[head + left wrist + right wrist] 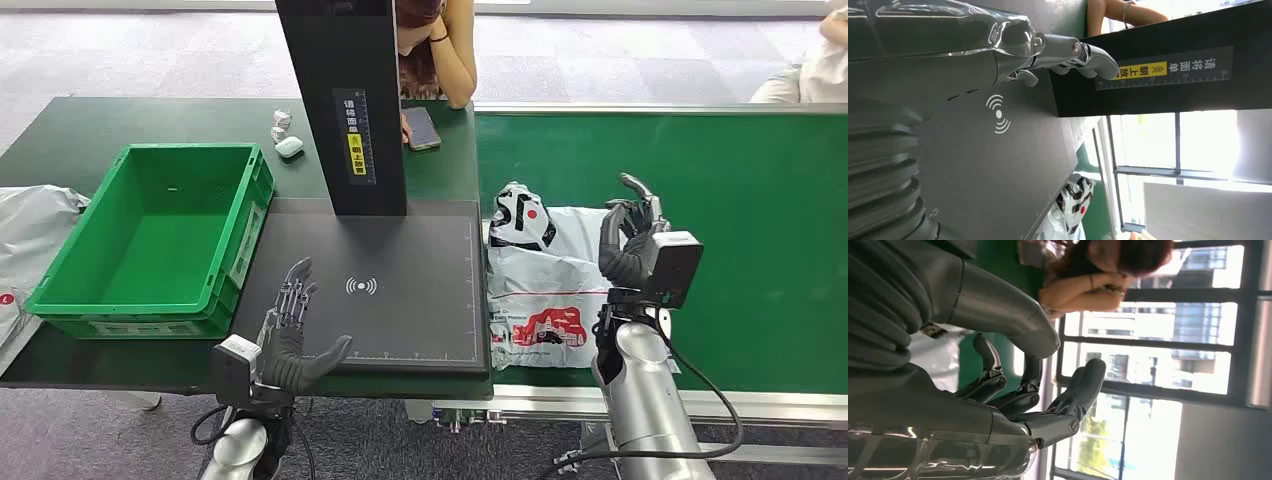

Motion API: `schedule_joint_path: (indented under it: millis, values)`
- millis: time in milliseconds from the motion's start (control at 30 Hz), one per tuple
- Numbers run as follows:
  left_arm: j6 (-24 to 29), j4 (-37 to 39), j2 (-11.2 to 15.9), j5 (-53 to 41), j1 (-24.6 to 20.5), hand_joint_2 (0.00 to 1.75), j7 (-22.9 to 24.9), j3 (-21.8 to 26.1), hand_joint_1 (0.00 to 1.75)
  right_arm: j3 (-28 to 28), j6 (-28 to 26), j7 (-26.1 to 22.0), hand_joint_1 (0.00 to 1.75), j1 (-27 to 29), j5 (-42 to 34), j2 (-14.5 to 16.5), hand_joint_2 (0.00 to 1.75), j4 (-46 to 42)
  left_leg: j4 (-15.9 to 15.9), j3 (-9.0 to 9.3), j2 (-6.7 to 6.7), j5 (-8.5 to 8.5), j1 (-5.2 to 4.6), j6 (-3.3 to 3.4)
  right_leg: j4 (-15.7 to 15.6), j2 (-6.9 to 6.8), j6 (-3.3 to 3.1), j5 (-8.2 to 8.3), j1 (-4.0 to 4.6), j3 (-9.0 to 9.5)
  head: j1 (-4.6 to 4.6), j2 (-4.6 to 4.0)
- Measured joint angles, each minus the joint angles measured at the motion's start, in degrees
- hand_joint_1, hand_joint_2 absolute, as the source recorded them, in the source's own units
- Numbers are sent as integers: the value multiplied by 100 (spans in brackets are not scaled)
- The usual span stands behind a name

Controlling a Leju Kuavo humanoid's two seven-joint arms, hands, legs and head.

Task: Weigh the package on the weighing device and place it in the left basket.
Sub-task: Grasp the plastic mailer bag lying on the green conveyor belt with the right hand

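Observation:
The package (540, 270), a white plastic bag with red and black print, lies on the green conveyor belt (760, 220) just right of the scale. My right hand (630, 235) hovers over the bag's right edge with fingers apart and nothing in it; the right wrist view shows the same hand (1038, 400) empty, with a strip of the bag (938, 360) behind it. My left hand (295, 335) is open above the front left corner of the dark scale plate (420, 310). Left of the scale stands the green basket (60, 290), empty. The left wrist view shows the fingers (1068, 57) over the plate (998, 175) and the package (1073, 205) beyond.
The scale's black post (345, 100) rises at the plate's back edge. A phone (421, 127) and an earbud case (289, 147) lie behind it, where a person (440, 50) leans on the table. A grey bag (35, 225) lies left of the basket.

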Motion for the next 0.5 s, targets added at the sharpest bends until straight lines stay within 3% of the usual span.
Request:
schedule_joint_path:
  millis: [233, 300, 367, 400, 500]
  values:
    - [-19, 0, 2, 4, -5, 175, -1, 0, 0, 33, -430, -306, 175, 302, 166, 31, 175, -920, 0, -1, 3, -1, 0, 0, 0, 2, 0, 0, 0, 0, 0, 0]
    - [-26, 0, 5, 11, -5, 175, -1, 1, 0, 78, -496, -263, 87, 367, 300, 36, 175, -1134, -1, -3, 3, -2, -1, -1, 0, 2, 0, 0, 0, 0, 0, 0]
    - [-21, -3, 12, 19, 13, 175, 1, 13, 0, 184, -420, 175, 0, 368, 778, 28, 175, -1223, -3, -4, 5, -5, -1, -7, 1, 4, -3, 0, 2, 0, -1, 0]
    - [-13, -12, 16, 15, 39, 175, 1, 31, 0, 285, -248, 670, 0, 311, 1214, 5, 175, -1157, -4, -2, 13, -7, -2, -10, 1, 10, -8, 2, 4, -1, -1, 0]
    - [-51, -54, 28, -57, 136, 175, 3, 114, 0, 716, 500, 2772, 0, -92, 2887, -117, 175, -320, -5, 1, 39, 0, 0, -11, 0, 34, -14, 12, 7, -10, -1, 0]
